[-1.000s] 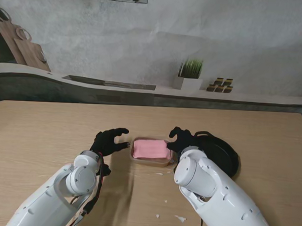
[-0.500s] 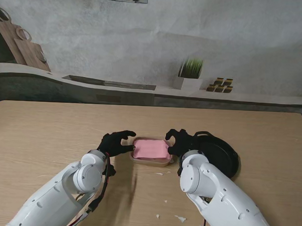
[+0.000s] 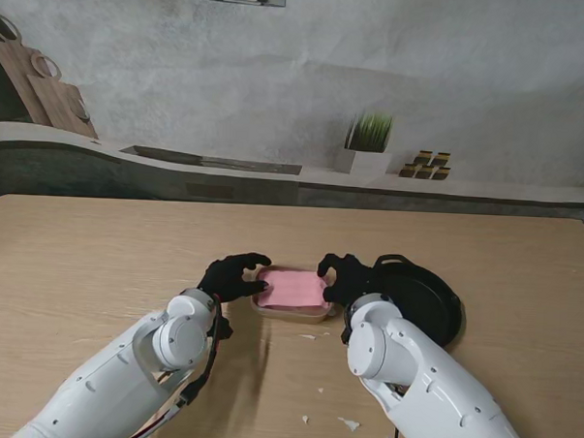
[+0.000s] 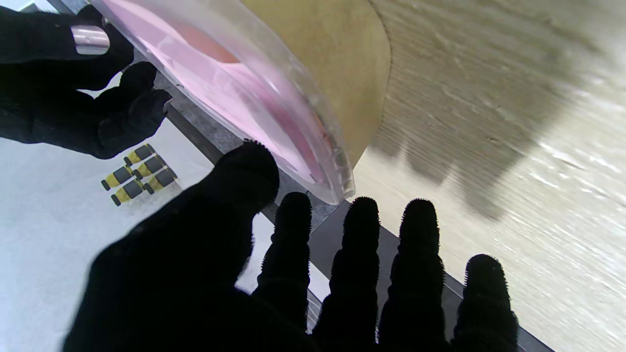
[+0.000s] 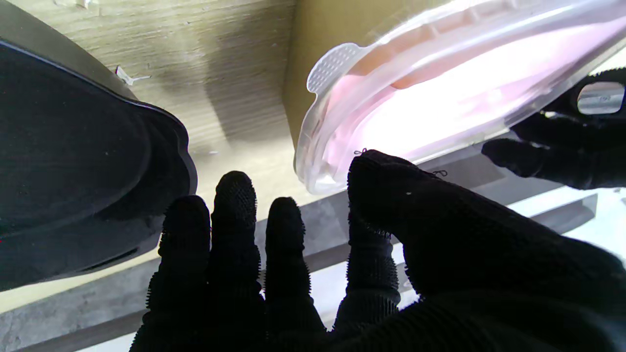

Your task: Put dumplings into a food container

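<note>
Food container (image 3: 292, 291) at the centre of the wooden worktop (image 3: 96, 259), flanked by both black-gloved hands. The left hand (image 3: 231, 277) lies against the container's left end, its thumb reaching over the left end of the lid; the right hand (image 3: 344, 278) lies against the right end, its thumb at the middle of that end. In the left wrist view the container (image 4: 274, 98) stands just beyond the fingers (image 4: 362, 254) of the left hand (image 4: 274, 293), which are spread and extended, with the thumb close to the lid's edge; whether any finger actually presses on the container cannot be told. In the right wrist view the right hand (image 5: 303, 274) is likewise spread, its fingers (image 5: 234, 230) extended beside the container (image 5: 440, 93) and the thumb close to the rim of the lid; contact cannot be confirmed. Neither hand is closed around the container.

The container is a shallow rectangular box with rounded corners: tan base, clear plastic lid with a small textured pull tab at one corner, and pink contents showing through the lid. Individual dumplings cannot be made out. No label or writing is legible on it.

A round black pan (image 3: 426, 298) sits on the worktop just right of the right hand. Small white scraps (image 3: 347, 424) lie on the near part of the worktop.
</note>
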Robot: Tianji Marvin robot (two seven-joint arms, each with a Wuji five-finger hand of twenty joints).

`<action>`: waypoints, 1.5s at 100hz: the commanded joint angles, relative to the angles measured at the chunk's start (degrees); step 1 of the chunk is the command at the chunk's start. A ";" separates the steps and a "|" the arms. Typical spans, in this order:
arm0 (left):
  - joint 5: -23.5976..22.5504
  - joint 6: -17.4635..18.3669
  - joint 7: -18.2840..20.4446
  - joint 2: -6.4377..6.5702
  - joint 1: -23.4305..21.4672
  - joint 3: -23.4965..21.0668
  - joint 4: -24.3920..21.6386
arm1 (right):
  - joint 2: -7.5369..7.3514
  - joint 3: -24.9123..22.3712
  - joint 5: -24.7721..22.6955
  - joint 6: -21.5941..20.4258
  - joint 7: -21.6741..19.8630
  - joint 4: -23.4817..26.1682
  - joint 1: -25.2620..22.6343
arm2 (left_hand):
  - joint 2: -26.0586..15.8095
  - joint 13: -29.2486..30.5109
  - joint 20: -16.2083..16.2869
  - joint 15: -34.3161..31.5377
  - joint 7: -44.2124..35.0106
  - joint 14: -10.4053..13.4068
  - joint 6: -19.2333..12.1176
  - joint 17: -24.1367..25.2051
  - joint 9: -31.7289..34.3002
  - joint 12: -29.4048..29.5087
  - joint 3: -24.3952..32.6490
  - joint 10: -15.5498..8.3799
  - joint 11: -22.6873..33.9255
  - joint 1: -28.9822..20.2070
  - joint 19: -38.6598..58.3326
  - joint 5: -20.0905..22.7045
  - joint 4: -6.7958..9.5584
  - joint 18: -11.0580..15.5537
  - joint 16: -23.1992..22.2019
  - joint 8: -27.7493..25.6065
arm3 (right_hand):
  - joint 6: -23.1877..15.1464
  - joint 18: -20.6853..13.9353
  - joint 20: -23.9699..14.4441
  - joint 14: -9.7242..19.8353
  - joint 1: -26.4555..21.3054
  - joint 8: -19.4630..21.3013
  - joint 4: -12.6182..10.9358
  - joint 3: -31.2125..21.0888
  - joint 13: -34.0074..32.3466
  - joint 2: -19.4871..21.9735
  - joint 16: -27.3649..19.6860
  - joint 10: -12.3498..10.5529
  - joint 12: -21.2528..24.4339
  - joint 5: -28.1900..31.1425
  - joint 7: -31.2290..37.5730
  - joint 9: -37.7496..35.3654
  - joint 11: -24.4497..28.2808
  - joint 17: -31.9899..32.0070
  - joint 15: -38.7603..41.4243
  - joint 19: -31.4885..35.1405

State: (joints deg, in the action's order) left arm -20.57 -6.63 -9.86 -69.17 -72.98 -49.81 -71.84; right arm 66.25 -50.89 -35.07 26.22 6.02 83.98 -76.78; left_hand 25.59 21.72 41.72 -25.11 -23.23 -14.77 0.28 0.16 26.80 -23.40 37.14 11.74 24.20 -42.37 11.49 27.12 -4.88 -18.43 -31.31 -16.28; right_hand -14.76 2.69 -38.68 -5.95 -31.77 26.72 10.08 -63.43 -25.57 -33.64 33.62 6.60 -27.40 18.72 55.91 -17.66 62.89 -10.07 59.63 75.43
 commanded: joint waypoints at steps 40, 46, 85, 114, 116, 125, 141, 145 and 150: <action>-3.79 1.60 -0.06 -0.26 2.44 2.08 2.99 | -0.11 4.56 -5.88 2.56 -0.49 -2.75 1.48 | 3.04 -5.26 -1.31 -0.89 -1.65 3.65 2.25 0.54 -4.48 0.00 2.92 -3.32 2.03 0.33 -0.75 1.33 -0.03 0.47 0.26 -0.60 | 3.21 -0.60 1.31 -0.92 2.20 2.45 -2.58 -4.51 0.25 -5.80 2.21 -1.18 -1.90 -1.13 2.99 0.25 2.25 0.64 3.54 4.94; -4.66 1.99 -0.05 -0.13 2.81 2.56 3.52 | -0.16 4.85 -6.30 2.84 -0.49 -2.95 1.52 | 3.57 -5.99 -1.09 -0.74 -1.66 4.33 2.46 0.83 -5.12 -0.01 3.23 -3.86 2.01 0.55 -0.57 0.86 -0.05 0.51 0.34 -0.65 | 2.86 -0.73 1.45 -0.86 2.07 3.32 -2.57 -4.90 0.30 -6.39 2.29 -1.39 -2.32 -1.56 3.96 0.37 2.31 0.62 3.67 5.15; -6.03 4.38 -1.54 -0.51 4.83 4.67 6.91 | -0.05 2.86 -5.53 0.84 0.88 -1.19 -0.95 | 4.63 -7.57 -2.73 -1.00 -2.81 6.49 3.63 -1.12 -5.82 -0.06 5.85 -4.05 3.10 0.76 -1.19 -0.34 -0.41 5.36 1.42 -1.32 | 4.48 1.18 2.14 -2.29 -1.24 5.99 -0.99 -5.46 -4.23 -4.78 1.54 0.36 -2.32 2.02 6.93 -6.00 2.22 -1.68 2.69 6.56; -4.96 5.05 -1.72 -0.84 5.24 4.68 7.24 | -0.07 1.86 -2.79 -0.59 -0.22 0.57 -2.46 | 3.34 -7.40 -5.14 -1.46 -3.20 6.88 3.77 -2.12 -5.92 0.14 5.62 -4.36 3.26 0.25 -2.02 -0.34 -0.45 6.51 1.94 -1.49 | 4.99 3.48 3.57 -3.53 -4.67 0.63 1.90 -4.55 -8.14 -3.44 -0.38 0.64 -2.12 2.96 9.13 -8.15 2.94 -4.55 -0.53 5.51; -4.93 5.08 -1.69 -0.84 5.26 4.67 7.24 | -0.10 1.83 -2.84 -0.64 -0.29 0.70 -2.55 | 3.35 -7.39 -5.25 -1.46 -3.23 6.85 3.78 -2.18 -5.94 0.16 5.65 -4.38 3.24 0.20 -2.04 -0.30 -0.44 6.51 1.97 -1.51 | 5.01 3.48 3.57 -3.60 -4.66 0.49 1.99 -4.47 -8.22 -3.47 -0.38 0.66 -2.12 2.99 9.10 -8.23 2.95 -4.55 -0.50 5.51; -4.90 5.20 -1.69 -0.85 5.32 4.68 7.34 | -0.20 1.49 -2.60 -0.98 -0.64 1.40 -3.06 | 3.22 -7.46 -5.85 -1.37 -3.39 7.10 3.76 -2.70 -5.99 0.28 5.65 -4.64 3.20 0.31 -2.03 -0.02 -0.47 6.79 2.21 -1.57 | 4.98 3.62 3.56 -3.86 -4.75 -0.11 2.41 -4.23 -8.57 -3.26 -0.25 0.83 -2.08 3.18 9.23 -8.76 3.01 -4.99 -0.10 5.72; -4.85 5.12 -1.54 -0.83 5.34 4.73 7.50 | -0.25 0.70 -1.24 -1.36 -1.31 2.52 -3.78 | 3.05 -7.48 -6.65 -1.29 -3.37 7.14 3.83 -2.68 -5.95 0.46 5.59 -4.58 3.15 0.38 -2.20 0.07 -0.50 6.97 2.53 -1.56 | 5.55 4.07 3.59 -4.18 -5.62 -1.22 2.93 -3.69 -9.57 -2.62 -0.32 1.45 -0.78 3.42 9.59 -9.89 3.10 -5.76 0.00 6.02; -4.77 5.13 -1.56 -0.85 5.30 4.71 7.56 | -0.33 0.43 -0.92 -1.62 -1.70 2.80 -3.99 | 2.99 -7.45 -6.80 -1.30 -3.38 7.13 3.81 -2.72 -5.96 0.49 5.60 -4.69 3.16 0.37 -2.19 0.13 -0.50 7.07 2.57 -1.56 | 5.82 4.23 3.74 -4.39 -5.83 -2.50 3.10 -3.49 -10.10 -2.37 -0.57 1.72 0.78 3.34 10.24 -10.15 3.90 -6.14 -0.23 6.08; -4.78 5.18 -1.60 -0.86 5.29 4.74 7.68 | -0.36 0.12 -0.38 -1.52 -2.07 3.31 -4.30 | 2.98 -7.40 -6.98 -1.32 -3.41 7.22 3.88 -2.76 -5.90 0.51 5.61 -4.64 3.20 0.33 -2.18 0.24 -0.49 7.21 2.63 -1.57 | 6.07 4.58 3.83 -4.78 -5.87 -2.76 3.21 -3.23 -10.46 -2.17 -0.73 2.12 1.06 3.37 10.25 -10.49 3.83 -6.27 -0.49 5.98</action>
State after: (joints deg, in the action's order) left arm -25.48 -1.50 -12.38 -69.73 -67.68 -45.27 -64.47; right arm 65.64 -50.81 -36.03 25.06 5.40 86.49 -80.12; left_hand 28.30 16.22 35.68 -25.58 -25.77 -9.03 3.94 -2.51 22.54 -23.38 41.68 9.41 26.56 -41.62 11.40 27.64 -4.88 -13.21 -29.61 -17.03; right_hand -9.94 6.64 -35.91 -8.29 -35.95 25.38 9.84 -66.71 -34.38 -36.10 33.50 9.71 -27.64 21.31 65.44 -26.98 65.04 -15.77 59.46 80.24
